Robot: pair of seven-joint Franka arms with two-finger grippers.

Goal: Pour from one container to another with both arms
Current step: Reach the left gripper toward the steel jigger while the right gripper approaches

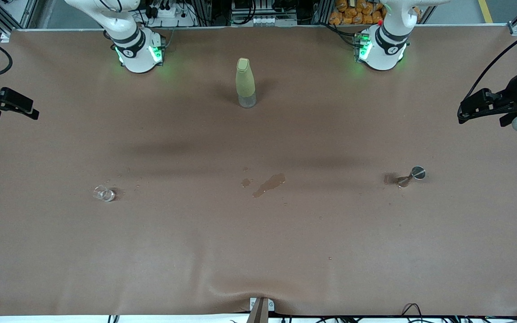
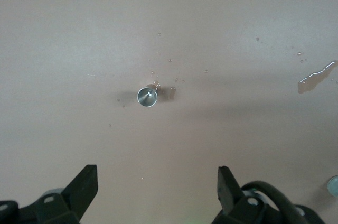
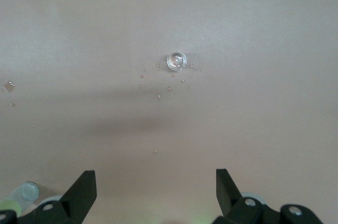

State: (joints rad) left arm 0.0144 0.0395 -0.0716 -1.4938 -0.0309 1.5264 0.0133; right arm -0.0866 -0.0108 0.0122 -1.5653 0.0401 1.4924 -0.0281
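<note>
The glass cup (image 1: 104,194) sits at 8 o'clock, the metal cup (image 1: 413,175) at 3 o'clock, a spill (image 1: 269,184) btwn them, w/ left gripper (image 2: 157,184) & right gripper (image 3: 156,184) spread wide, holding nothing, each high over its cup, so picking up and pouring look left to do.

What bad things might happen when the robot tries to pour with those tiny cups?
1. The tiny clear glass cup is hard to see and small, so the open right tool might knock it over.
2. The tiny silver stemmed metal cup looks tippy on its thin stem.
3. The brown puddle on the brown table cover hints that more spills are likely.
</note>
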